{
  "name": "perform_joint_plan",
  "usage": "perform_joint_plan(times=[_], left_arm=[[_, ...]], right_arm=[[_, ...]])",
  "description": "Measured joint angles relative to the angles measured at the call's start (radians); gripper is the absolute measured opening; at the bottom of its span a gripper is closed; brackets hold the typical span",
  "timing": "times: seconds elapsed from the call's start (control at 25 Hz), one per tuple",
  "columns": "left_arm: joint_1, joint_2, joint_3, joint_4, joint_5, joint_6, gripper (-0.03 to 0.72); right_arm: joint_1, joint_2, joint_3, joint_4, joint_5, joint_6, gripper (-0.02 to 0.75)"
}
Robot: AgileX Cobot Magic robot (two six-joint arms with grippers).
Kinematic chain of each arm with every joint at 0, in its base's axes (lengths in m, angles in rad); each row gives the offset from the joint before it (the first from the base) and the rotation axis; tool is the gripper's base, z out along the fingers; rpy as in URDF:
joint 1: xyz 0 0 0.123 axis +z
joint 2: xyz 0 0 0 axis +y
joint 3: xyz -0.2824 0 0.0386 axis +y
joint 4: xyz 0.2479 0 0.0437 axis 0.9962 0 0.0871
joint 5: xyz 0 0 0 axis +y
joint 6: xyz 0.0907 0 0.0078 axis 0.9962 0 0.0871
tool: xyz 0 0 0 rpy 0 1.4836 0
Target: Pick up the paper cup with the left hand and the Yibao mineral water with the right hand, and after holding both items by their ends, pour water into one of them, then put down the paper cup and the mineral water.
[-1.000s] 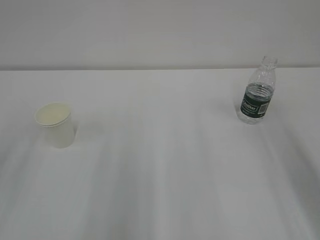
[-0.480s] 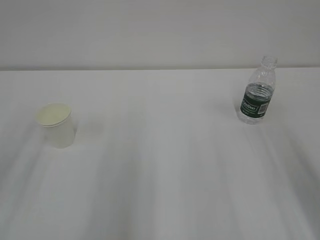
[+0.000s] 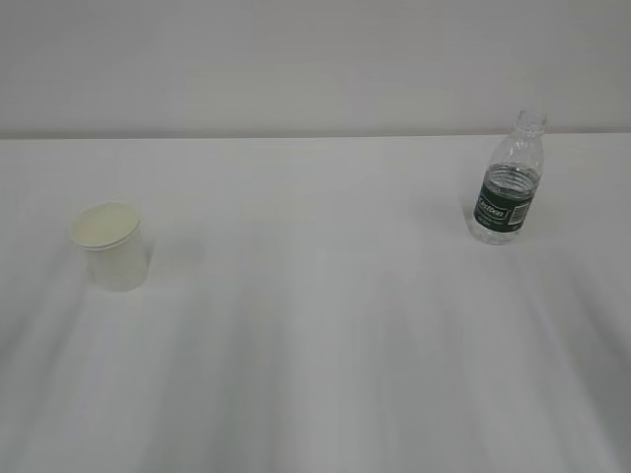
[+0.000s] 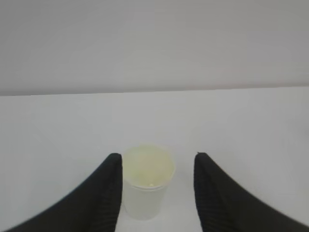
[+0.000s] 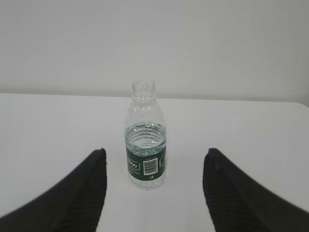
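The white paper cup (image 3: 110,246) stands upright at the table's left, cream inside showing. In the left wrist view the paper cup (image 4: 147,186) sits between the black fingers of my left gripper (image 4: 157,155), which is open. The cup is close against the left finger (image 4: 104,193) and clear of the right one. The Yibao mineral water (image 3: 508,192), uncapped with a dark green label, stands at the right. My right gripper (image 5: 156,151) is open, and the bottle (image 5: 146,145) stands just beyond its fingertips, nearer the left one. Neither arm shows in the exterior view.
The white table (image 3: 315,325) runs back to a pale wall (image 3: 315,59). Its far edge lies just behind the bottle. Faint grey shadow streaks cross the near part of the table.
The paper cup's rim has not visibly moved. The bottle has not moved.
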Motion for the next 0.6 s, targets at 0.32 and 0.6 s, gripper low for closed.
perform_joint_plan(times=[0.32,0.6], left_arm=[[0.0,0.0,0.11,0.046,-0.199,-0.041,0.347],[0.0,0.0,0.121,0.12,-0.251,-0.044,0.345]], right_arm=[[0.0,0.122,0.057,-0.004,-0.241,0.04,0.48],[0.0,0.174,0.109,-0.004,-0.381,0.047,0.48]])
